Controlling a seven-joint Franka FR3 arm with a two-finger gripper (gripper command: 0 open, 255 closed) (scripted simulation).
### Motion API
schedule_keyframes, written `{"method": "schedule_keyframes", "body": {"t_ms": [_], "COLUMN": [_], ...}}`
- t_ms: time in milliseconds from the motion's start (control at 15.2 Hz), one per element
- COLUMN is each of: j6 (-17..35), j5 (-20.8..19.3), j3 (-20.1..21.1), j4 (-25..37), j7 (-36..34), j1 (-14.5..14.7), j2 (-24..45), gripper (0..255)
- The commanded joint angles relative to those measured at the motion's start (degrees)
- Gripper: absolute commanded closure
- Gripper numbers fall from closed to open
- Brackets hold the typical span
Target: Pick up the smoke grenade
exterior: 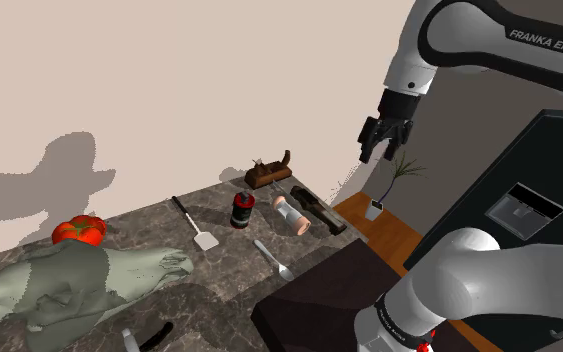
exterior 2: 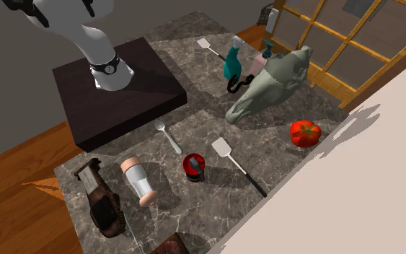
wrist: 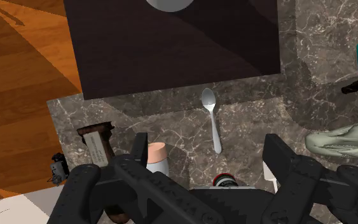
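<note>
Red-and-black with a dark top, the smoke grenade (exterior: 242,210) is seen standing upright on the marble counter (exterior: 139,228). It is flanked by a white spatula (exterior: 205,238) on the shoulder view's left and, on the right, a pale capped cylinder (exterior: 291,214) lying flat, whose contents cannot be told. Further right, the gripper (exterior: 384,148) is held high above the counter, fingers spread apart, nothing grasped.

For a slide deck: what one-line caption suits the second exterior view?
Red smoke grenade upright on a dark marbled counter, between a spoon and a white spatula.
</note>
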State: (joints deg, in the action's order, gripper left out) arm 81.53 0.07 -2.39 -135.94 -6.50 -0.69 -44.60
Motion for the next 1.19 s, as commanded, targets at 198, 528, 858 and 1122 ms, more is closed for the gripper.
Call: {"method": "schedule_keyframes", "body": {"t_ms": [198, 528, 858, 1122], "j6": [6.1, 15.9, 24.9, 31.3], "j5": [0.4, 1.0, 1.5, 1.9], "j3": [0.3, 0.9, 1.5, 2.0], "j4": [-1.5, -2.5, -1.3, 1.0], "j7": [0.3, 0.9, 1.6, 2.1], "j1": [0.6, 1.7, 2.7, 3.5], "j2": [4.1, 12.4, 21.9, 30.1], "gripper": [0, 0, 0, 0]}}
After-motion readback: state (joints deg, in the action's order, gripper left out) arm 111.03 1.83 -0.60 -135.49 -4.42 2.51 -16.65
